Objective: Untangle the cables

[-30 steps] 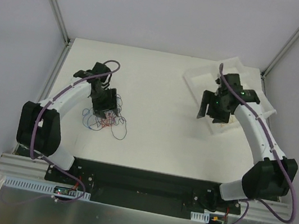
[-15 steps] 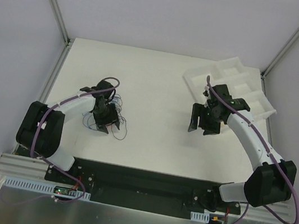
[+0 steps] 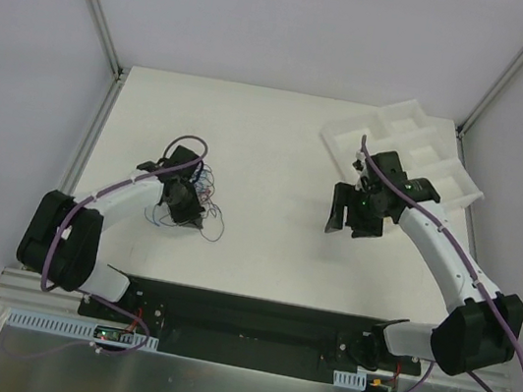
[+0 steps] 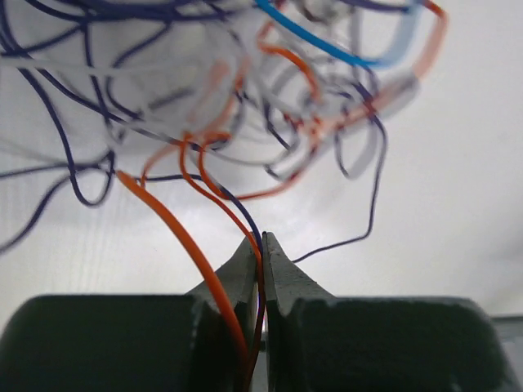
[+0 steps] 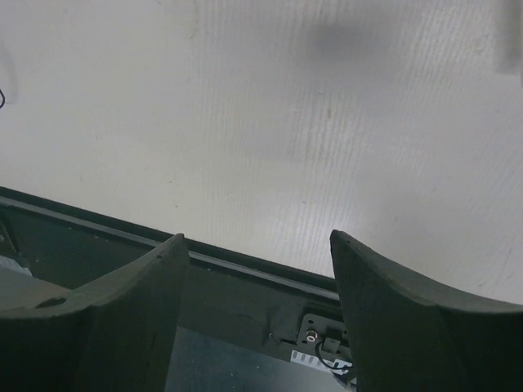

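Observation:
A tangle of thin cables, orange, dark purple, blue and white, lies on the white table at the left. My left gripper is down in it. In the left wrist view its jaws are shut, pinching an orange cable. A dark purple strand runs into the tips beside it. The rest of the cable tangle spreads loosely beyond the tips. My right gripper hovers open over bare table right of centre. The right wrist view shows nothing between the right gripper's fingers.
A white compartment tray sits tilted at the back right corner, just behind the right arm. The table's black front rail shows past the right fingers. Grey walls and frame posts close in the table's sides.
The left gripper has closed on cable strands and drawn slightly toward the near edge. The right gripper has come off the tray, left and nearer, staying open.

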{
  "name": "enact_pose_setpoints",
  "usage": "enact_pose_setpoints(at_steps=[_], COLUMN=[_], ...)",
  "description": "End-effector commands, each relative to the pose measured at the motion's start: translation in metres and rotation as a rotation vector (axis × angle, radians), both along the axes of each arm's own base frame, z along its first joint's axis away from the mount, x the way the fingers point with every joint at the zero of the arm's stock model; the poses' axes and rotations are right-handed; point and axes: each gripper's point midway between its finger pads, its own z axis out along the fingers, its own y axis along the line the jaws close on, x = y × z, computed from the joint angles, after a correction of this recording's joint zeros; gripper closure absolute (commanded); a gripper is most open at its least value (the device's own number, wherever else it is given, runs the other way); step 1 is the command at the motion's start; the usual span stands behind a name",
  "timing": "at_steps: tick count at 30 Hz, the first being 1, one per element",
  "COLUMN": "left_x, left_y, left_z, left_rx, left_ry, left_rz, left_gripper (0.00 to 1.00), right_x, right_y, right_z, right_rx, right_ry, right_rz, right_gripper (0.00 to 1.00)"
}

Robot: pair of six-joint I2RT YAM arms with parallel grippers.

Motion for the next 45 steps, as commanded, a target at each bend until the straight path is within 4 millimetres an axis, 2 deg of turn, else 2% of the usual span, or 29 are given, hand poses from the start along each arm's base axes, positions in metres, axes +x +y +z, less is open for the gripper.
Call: enact_pose_setpoints(at_steps=[1,5,7,9,12,15,17,21,26,28,30,32,33,34,35,37,40,43,45], left_x=[0.006,-0.005,-0.008,-0.009,-0.008,-0.008,-0.007,-0.007,-0.009,-0.011,-0.011,-0.011,-0.011,-0.011,-0.01,-0.007,-0.006,0.002,0.007], left_y=[-0.029,-0.057,-0.064,-0.067,-0.071,-0.075,-0.076,-0.076,-0.075,-0.075,-0.074,-0.072,-0.07,-0.067,-0.063,-0.052,-0.045,-0.051,-0.062], left_z=[0.067,0.126,0.15,0.164,0.169,0.172,0.174,0.176,0.169,0.168,0.167,0.164,0.161,0.158,0.152,0.133,0.116,0.12,0.124], left_rx=[-0.204,-0.425,-0.484,-0.514,-0.534,-0.554,-0.555,-0.557,-0.554,-0.558,-0.553,-0.538,-0.526,-0.509,-0.481,-0.413,-0.422,-0.433,-0.491], left_ry=[-0.151,-0.219,-0.261,-0.288,-0.284,-0.271,-0.277,-0.284,-0.275,-0.274,-0.277,-0.285,-0.29,-0.3,-0.308,-0.306,-0.24,-0.268,-0.259], left_rz=[0.0,-0.055,-0.084,-0.1,-0.122,-0.143,-0.157,-0.165,-0.164,-0.163,-0.16,-0.158,-0.154,-0.149,-0.142,-0.109,-0.073,-0.109,-0.144], left_gripper=[1.0,1.0,1.0,1.0,1.0,1.0,1.0,1.0,1.0,1.0,1.0,0.98,0.93,0.83,0.6,0.33,0.23,0.18,0.15], right_x=[-0.005,-0.007,-0.001,0.014,0.027,0.03,0.025,0.013,-0.004,-0.009,-0.015,-0.021,-0.022,-0.023,-0.024,-0.021,-0.023,-0.03,-0.029], right_y=[0.04,0.089,0.113,0.133,0.161,0.185,0.207,0.242,0.265,0.267,0.265,0.259,0.253,0.244,0.233,0.211,0.184,0.171,0.168], right_z=[0.02,0.041,0.055,0.059,0.056,0.039,0.033,0.018,0.004,0.001,-0.005,-0.015,-0.02,-0.024,-0.027,-0.022,-0.003,0.01,0.016], right_rx=[0.183,0.396,0.5,0.591,0.704,0.708,0.742,0.725,0.696,0.689,0.667,0.632,0.62,0.606,0.593,0.564,0.483,0.43,0.424], right_ry=[-0.044,-0.101,-0.101,-0.052,0.101,0.275,0.412,0.504,0.576,0.582,0.572,0.569,0.569,0.563,0.547,0.472,0.37,0.333,0.303], right_rz=[0.138,0.258,0.236,0.136,-0.02,-0.13,-0.17,-0.168,-0.126,-0.111,-0.096,-0.088,-0.086,-0.085,-0.086,-0.037,0.077,0.172,0.19], right_gripper=[0.27,0.23,0.2,0.2,0.21,0.22,0.23,0.24,0.27,0.29,0.4,0.65,0.82,0.96,0.99,1.0,1.0,1.0,1.0])
